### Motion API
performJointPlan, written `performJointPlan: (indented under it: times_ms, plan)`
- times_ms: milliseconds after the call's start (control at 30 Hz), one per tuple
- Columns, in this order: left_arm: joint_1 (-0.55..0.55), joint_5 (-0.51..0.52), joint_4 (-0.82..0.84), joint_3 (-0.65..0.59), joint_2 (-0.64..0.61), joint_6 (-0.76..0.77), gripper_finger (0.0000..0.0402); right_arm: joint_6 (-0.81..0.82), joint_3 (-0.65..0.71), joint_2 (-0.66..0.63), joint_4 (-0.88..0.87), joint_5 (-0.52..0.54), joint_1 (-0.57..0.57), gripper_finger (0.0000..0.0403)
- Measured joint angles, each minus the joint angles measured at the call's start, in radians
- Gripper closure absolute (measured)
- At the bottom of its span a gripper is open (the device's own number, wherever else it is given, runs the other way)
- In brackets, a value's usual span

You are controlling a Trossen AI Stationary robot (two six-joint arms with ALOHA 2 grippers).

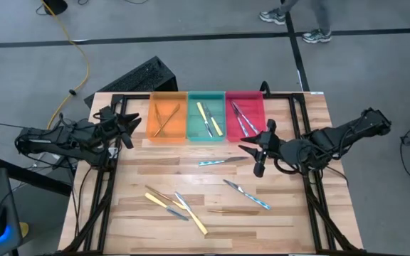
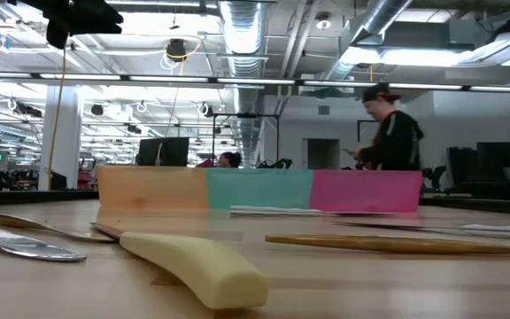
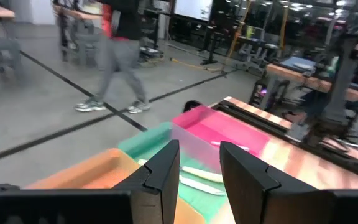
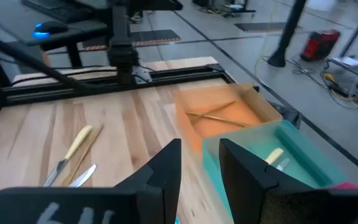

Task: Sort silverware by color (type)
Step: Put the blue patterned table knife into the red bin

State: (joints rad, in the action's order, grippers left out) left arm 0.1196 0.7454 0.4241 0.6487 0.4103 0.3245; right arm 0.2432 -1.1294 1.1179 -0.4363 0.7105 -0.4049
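Three trays stand side by side at the table's far edge: orange (image 1: 168,117) with bronze pieces, green (image 1: 206,117) with yellow-handled pieces, red (image 1: 244,114) with silver pieces. Loose silverware lies flat on the wood: a silver knife (image 1: 219,162), a blue-handled silver piece (image 1: 248,194), yellow-handled pieces (image 1: 159,201) (image 1: 194,219) and two thin bronze pieces (image 1: 233,210). My left gripper (image 1: 132,122) (image 3: 197,149) hangs open and empty just left of the orange tray. My right gripper (image 1: 253,148) (image 4: 199,146) hovers open and empty near the red tray's near right corner.
Black rails (image 1: 297,99) frame the table's far and side edges. Bare wood (image 1: 290,185) lies between the trays and the loose pieces. In the low view a yellow handle (image 2: 193,266) lies closest, and a person (image 2: 388,133) stands in the room behind the trays.
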Motion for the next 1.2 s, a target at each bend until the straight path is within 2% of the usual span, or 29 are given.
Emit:
performJointPlan:
  times_ms: [100,400,767,867,1033,1200]
  plan:
    - [0.000,-0.055,0.000,0.000,0.002,0.017,0.0301,-0.054,0.000,0.000,0.024,-0.035,0.006,0.0271]
    - [0.000,-0.166,0.006,0.000,0.004,0.070,0.0301,-0.066,-0.001,0.032,0.063,-0.045,0.004,0.0271]
    - [0.000,-0.211,0.004,0.000,0.078,0.092,0.0301,-0.036,-0.001,0.284,0.163,-0.067,-0.010,0.0271]
    - [0.001,-0.236,-0.004,0.000,0.119,0.091,0.0301,-0.053,-0.001,0.356,0.235,-0.144,-0.015,0.0271]
    - [0.011,-0.268,-0.091,0.000,0.192,0.047,0.0301,-0.060,-0.001,0.422,0.287,-0.247,-0.014,0.0271]
    - [0.061,-0.343,-0.265,0.000,0.225,-0.088,0.0301,-0.032,0.000,0.395,0.178,-0.255,-0.025,0.0271]
